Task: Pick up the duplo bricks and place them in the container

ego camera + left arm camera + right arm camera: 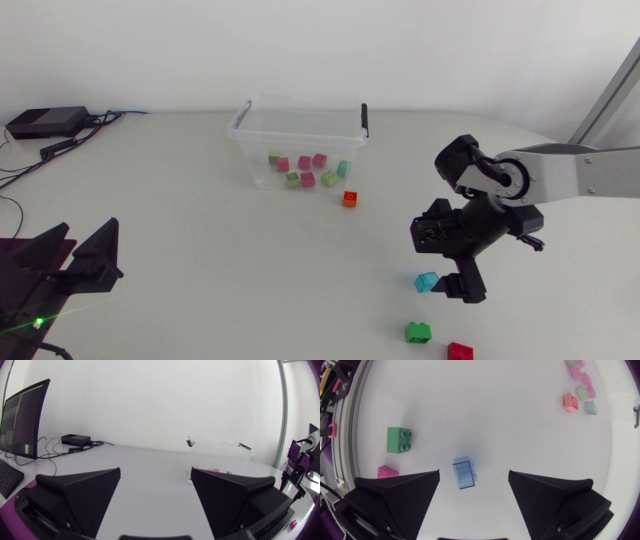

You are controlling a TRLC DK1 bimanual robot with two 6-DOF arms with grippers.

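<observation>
Tabletop (495, 420): right pincer (474, 476) gapes over blue brick (464, 474).

1. You're looking down on a white matte table (200, 250), and it's one plain sheet from edge to edge.
2. At 10 o'clock, near the far corner, a flat black box (45, 122) lies on the top.
3. Black cables (100, 120) snake off that box toward 11 o'clock, and thinner ones trail along the edge at 9 o'clock.
4. Follow the far edge: it's straight through 12 o'clock, then rounds off at 2 o'clock.
5. Your light is soft and even, with pale, blurred shadows on the tabletop and no glare.
</observation>
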